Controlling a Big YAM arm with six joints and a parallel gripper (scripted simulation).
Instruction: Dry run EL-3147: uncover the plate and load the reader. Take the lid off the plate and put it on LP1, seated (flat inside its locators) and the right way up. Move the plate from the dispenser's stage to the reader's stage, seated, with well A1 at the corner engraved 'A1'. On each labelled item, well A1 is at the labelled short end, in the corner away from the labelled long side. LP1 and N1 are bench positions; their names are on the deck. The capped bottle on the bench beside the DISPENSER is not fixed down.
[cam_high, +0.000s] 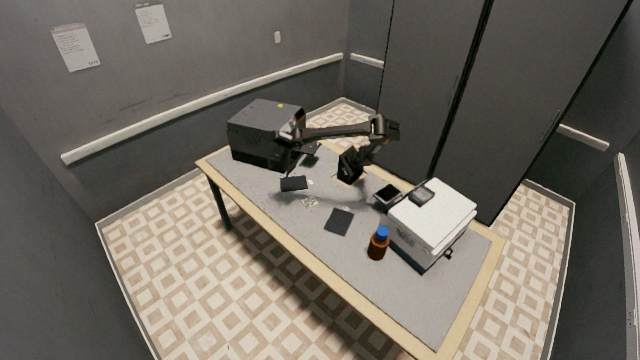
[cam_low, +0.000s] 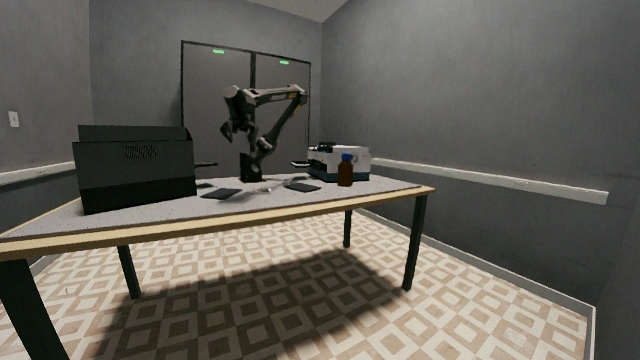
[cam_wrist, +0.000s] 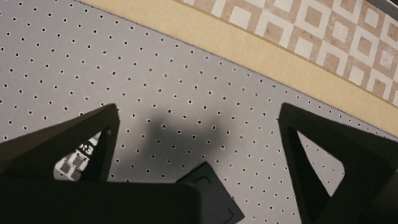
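Top view has two machines: one pale dispenser (cam_high: 430, 215) (cam_low: 357, 162) and one dark reader (cam_high: 262, 130) (cam_low: 135, 167). One blue-capped bottle (cam_high: 378, 244) (cam_low: 345, 171) stands upright beside the dispenser, and two dark pads (cam_high: 339, 221) (cam_low: 302, 187) (cam_wrist: 215, 200) lie on the bench, just one visible from the wrist, partly cut off by the gripper (cam_high: 288, 169) (cam_low: 240, 137) (cam_wrist: 198, 112). Fingers spread wide, nothing between them! Over on the dispenser's stage sits the dark-topped plate (cam_high: 388, 193) (cam_low: 300, 163); lid and A1 corner are too small to make out.
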